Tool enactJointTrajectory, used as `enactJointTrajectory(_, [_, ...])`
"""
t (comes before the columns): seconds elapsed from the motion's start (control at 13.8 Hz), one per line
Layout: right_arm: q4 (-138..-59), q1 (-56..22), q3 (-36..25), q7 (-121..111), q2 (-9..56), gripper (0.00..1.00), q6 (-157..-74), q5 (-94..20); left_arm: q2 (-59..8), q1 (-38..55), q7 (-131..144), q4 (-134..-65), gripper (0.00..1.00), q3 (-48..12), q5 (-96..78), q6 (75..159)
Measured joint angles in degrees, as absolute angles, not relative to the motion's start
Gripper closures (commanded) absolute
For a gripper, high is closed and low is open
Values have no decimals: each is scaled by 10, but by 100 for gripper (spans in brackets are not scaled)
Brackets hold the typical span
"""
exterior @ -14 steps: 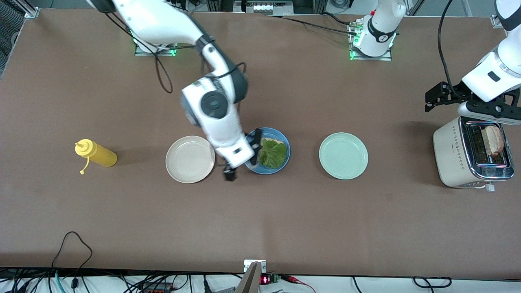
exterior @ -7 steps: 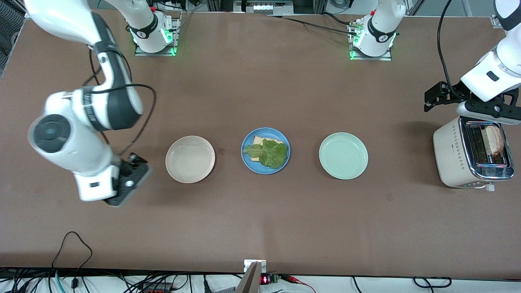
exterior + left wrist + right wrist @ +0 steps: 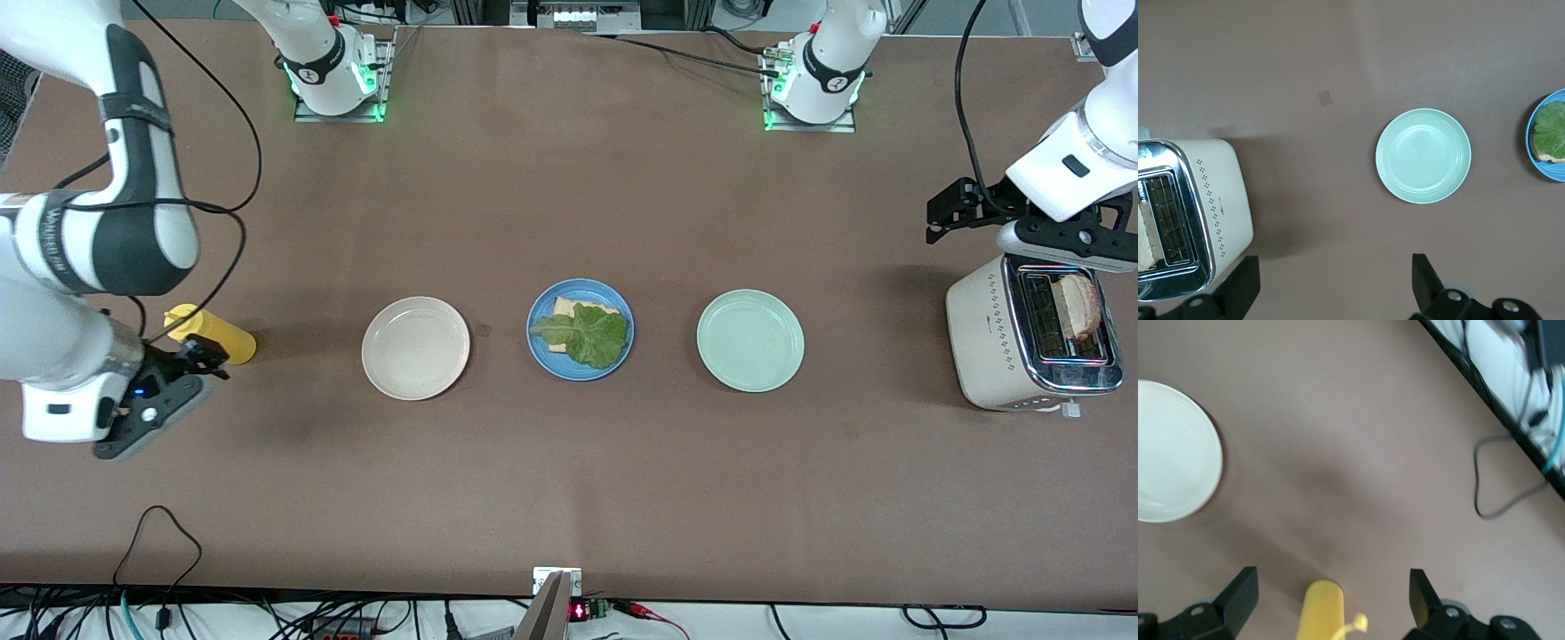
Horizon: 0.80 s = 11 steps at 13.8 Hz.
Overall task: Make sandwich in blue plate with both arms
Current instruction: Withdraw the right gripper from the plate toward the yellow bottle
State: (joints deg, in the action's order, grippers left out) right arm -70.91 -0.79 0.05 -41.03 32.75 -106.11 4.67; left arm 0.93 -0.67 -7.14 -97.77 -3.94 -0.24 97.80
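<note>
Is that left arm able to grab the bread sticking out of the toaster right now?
Probably yes. The left gripper hangs open just above the toaster, and the bread stands up out of its slot with nothing covering it.

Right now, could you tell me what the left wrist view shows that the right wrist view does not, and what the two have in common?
Only the left wrist view shows the toaster with a bread slice in its slot, the pale green plate, and the edge of the blue plate holding lettuce on toast. Only the right wrist view shows the yellow squeeze bottle, the beige plate and cables at the table's edge. Both show the brown table and an open, empty claw: the left claw and the right claw.
</note>
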Motion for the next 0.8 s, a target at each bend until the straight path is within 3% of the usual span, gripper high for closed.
enactJointTrajectory(0.29, [-766,83,0,-468,291,0,-1057,-12,9,-7,-71,-977,0,-40,-2,977])
enactJointTrajectory(0.8, [-931,249,0,-912,263,0,-1048,-309,9,-7,-71,-977,0,-40,-2,976])
